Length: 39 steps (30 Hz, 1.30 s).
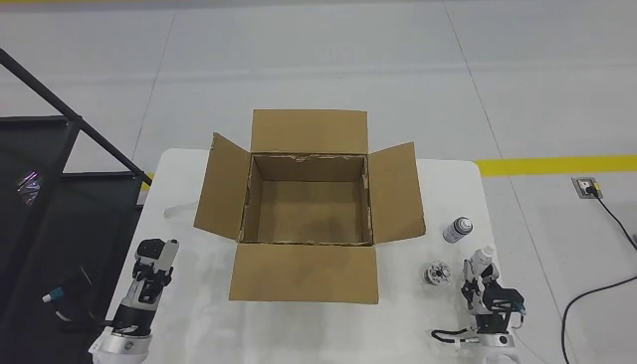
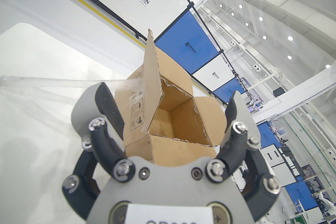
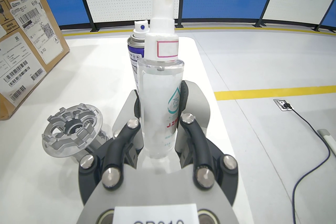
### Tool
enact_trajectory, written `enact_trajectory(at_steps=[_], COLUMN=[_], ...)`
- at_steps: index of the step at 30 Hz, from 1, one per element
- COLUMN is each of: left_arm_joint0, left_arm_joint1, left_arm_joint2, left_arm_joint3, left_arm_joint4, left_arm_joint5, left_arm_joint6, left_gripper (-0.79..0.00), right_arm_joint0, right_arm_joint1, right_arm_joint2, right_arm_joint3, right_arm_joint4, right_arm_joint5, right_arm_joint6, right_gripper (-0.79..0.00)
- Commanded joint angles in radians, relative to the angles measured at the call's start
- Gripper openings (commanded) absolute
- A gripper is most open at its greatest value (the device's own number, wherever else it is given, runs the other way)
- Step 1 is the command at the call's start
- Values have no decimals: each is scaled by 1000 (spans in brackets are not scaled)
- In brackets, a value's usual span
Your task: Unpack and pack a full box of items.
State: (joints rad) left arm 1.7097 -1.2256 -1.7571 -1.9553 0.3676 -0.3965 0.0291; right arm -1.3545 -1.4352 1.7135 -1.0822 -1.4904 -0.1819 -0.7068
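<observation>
Right gripper (image 3: 160,97) holds bottle (image 3: 160,72) (upright)

The cardboard box (image 1: 309,210) sits mid-table (image 1: 448,180). The spray can (image 1: 457,229) stands to its right, with the metal part (image 1: 436,273) nearer the robot. Just right of that part, the spray bottle (image 3: 160,83) stands between the right gripper (image 3: 160,99) fingers (image 3: 184,93). The left gripper (image 1: 157,255) is at the table's near-left corner
</observation>
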Motion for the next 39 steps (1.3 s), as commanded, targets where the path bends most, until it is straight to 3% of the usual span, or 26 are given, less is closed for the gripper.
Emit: enact_trajectory(at_steps=[1, 5, 9, 17, 25, 29, 30, 39], left_arm_joint0=[0, 0, 0, 0, 0, 0, 0, 0], left_arm_joint1=[0, 0, 0, 0, 0, 0, 0, 0], left_arm_joint2=[0, 0, 0, 0, 0, 0, 0, 0], left_arm_joint3=[0, 0, 0, 0, 0, 0, 0, 0], left_arm_joint4=[0, 0, 0, 0, 0, 0, 0, 0], left_arm_joint5=[0, 0, 0, 0, 0, 0, 0, 0], left_arm_joint6=[0, 0, 0, 0, 0, 0, 0, 0], left_gripper=[0, 0, 0, 0, 0, 0, 0, 0], right_arm_joint0=[0, -1, -4, -7, -11, -15, -16, -15], right_arm_joint1=[2, 4, 7, 13, 20, 23, 23, 29], right_arm_joint2=[0, 0, -1, -13, -19, -20, -21, -29], right_arm_joint3=[4, 8, 8, 11, 18, 23, 25, 49], right_arm_joint4=[5, 23, 33, 33, 37, 46, 49, 64], right_arm_joint5=[1, 17, 13, 19, 24, 25, 23, 21], right_arm_joint6=[-1, -2, -4, -1, -5, -11, -12, -27], right_gripper=[-733, -551, -496, -474, -523, -671, -785, -785])
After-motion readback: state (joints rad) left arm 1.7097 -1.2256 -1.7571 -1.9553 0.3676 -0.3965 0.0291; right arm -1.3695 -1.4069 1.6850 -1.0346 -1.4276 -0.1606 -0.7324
